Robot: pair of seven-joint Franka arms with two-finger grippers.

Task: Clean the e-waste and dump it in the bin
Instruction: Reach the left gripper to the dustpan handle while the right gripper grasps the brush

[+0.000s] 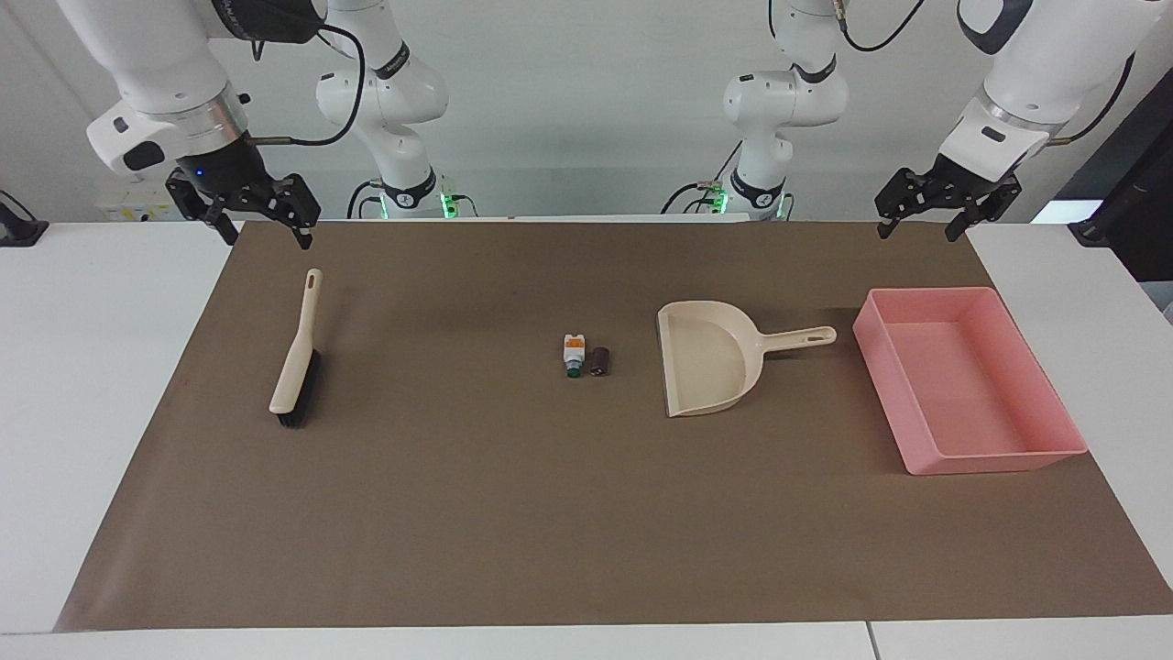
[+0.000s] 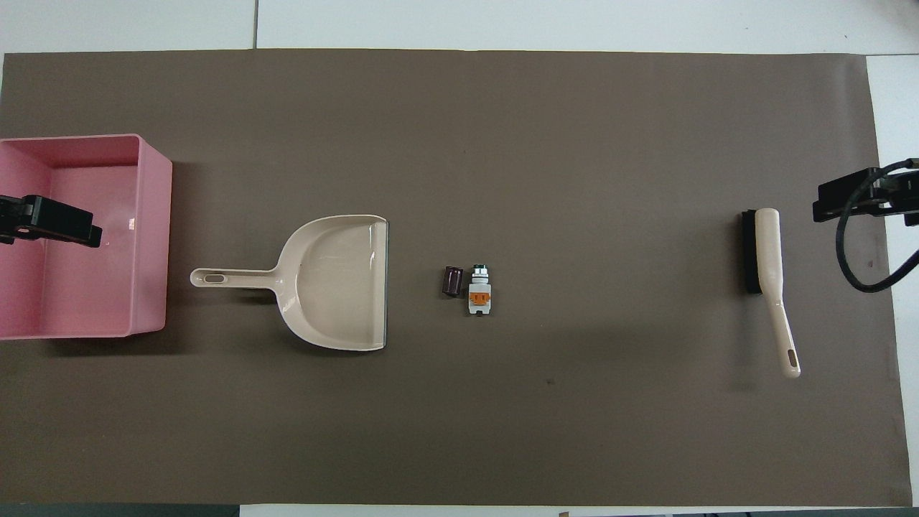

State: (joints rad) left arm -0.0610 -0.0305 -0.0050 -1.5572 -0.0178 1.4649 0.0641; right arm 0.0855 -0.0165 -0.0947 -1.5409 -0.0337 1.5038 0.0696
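Mat (image 1: 513,513), brown, covers most of the white table (image 1: 92,367); all items lie on it. Left gripper (image 1: 946,213) hangs in the air, fingers spread, holding nothing, over the mat at the left arm's end. Right below it sits the pink bin (image 1: 1054,385), its upright walls clear of the gripper in the facing view; one bin corner lies close to the mat's end edge. Right gripper (image 1: 259,220) hangs likewise, fingers spread and empty, over the mat at the right arm's end. The brush (image 1: 295,367) lies below it, handle end pointing toward the robots' side, bristles facing the mat's centre.

The e-waste lies mid-mat, well apart from both grippers: a white block (image 1: 573,353) and a dark cylinder (image 1: 600,360), side by side and just about touching. The dustpan (image 1: 706,362) lies between the e-waste and the bin, open mouth toward the e-waste, handle toward the bin, its tip near but not touching the bin wall. Bare mat separates brush and e-waste, and a wide strip runs along the edge farthest from the robots.
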